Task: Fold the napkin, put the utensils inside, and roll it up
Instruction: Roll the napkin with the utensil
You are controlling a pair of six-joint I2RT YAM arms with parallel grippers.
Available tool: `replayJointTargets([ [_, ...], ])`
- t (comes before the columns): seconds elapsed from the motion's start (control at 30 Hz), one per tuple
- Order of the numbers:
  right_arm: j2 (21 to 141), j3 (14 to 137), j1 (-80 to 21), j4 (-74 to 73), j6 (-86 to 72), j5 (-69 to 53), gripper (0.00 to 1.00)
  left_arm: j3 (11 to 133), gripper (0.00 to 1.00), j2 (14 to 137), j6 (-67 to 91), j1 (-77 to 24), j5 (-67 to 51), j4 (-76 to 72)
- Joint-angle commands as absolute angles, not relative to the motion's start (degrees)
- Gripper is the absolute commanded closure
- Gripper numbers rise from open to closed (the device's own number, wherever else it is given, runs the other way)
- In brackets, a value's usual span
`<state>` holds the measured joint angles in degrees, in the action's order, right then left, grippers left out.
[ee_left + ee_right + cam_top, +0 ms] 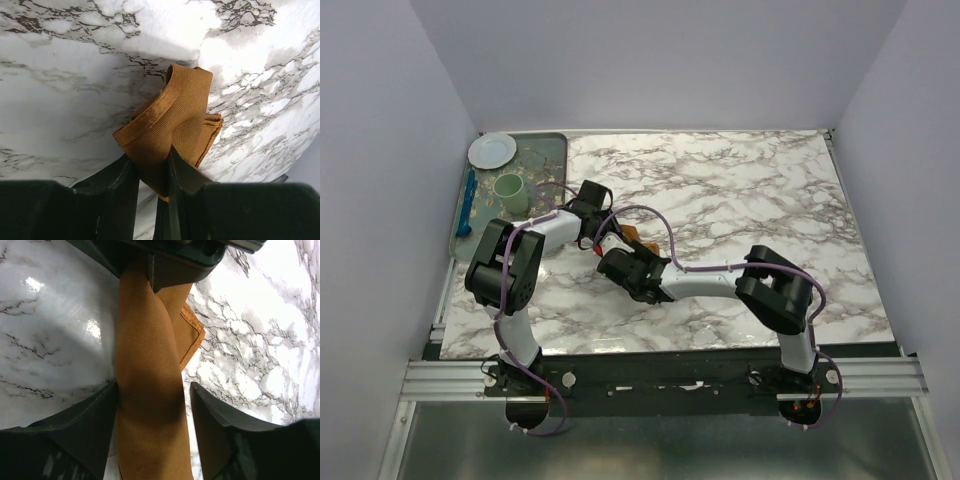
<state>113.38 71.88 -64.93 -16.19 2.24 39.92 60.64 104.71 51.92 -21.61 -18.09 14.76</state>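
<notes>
The rust-orange napkin [175, 110] is a rolled, bunched bundle on the marble table, left of centre. In the top view only a small patch of the napkin [633, 238] shows between the two arms. My left gripper [152, 170] [598, 238] is shut on one end of the roll. My right gripper [154, 400] [618, 258] is open and straddles the napkin [147, 365]; its left finger [95, 415] touches the cloth and its right finger [215, 415] stands apart. The left gripper [175, 260] faces it at the roll's far end. The copper fork is hidden.
A grey-green tray [552, 150] at the back left holds a white plate [492, 150], a pale green cup [510, 190] and a blue utensil [468, 205]. White walls enclose the table on three sides. Purple cables loop over both arms.
</notes>
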Motion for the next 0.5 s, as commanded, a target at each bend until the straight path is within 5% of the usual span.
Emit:
replayJointTargets([
  [0.0, 115.57, 70.40, -65.04, -13.98, 3.87, 42.10, 0.46, 61.08, 0.66, 106.61, 49.83, -21.36, -19.42, 18.54],
  [0.3, 116.72, 71.37, -63.55, -13.89, 2.20, 34.90, 0.68, 61.61, 0.64, 106.26, 47.29, -20.57, -19.25, 19.69],
  [0.47, 113.04, 70.23, -61.09, -13.89, -1.74, 23.25, 0.76, 62.05, 0.50, 104.68, 44.57, -19.51, -17.15, 20.91],
])
